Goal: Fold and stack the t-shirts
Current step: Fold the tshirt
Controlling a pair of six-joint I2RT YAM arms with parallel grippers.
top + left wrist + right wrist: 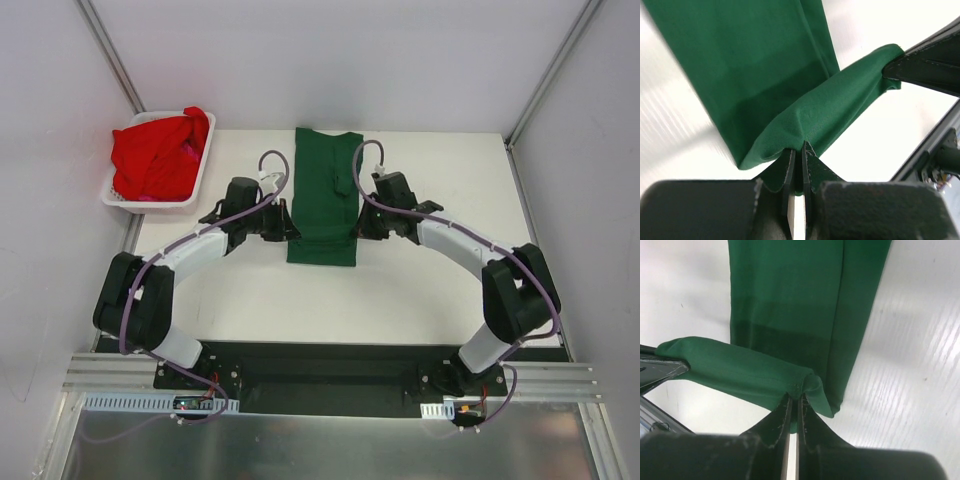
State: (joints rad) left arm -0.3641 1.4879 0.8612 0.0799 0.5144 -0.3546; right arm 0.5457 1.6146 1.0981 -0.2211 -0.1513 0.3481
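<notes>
The dark green t-shirt [325,185] lay on the table [430,290] just to the right of the white basket [203,168], folded into a long narrow strip. The left gripper [289,227] was pinched tight on the strip's near corner on the basket's side. The right gripper [358,228] was clamped on the near corner away from the basket. The hem was drawn up between them. Red t-shirts [155,155] were heaped inside the basket, though how many was hard to tell.
</notes>
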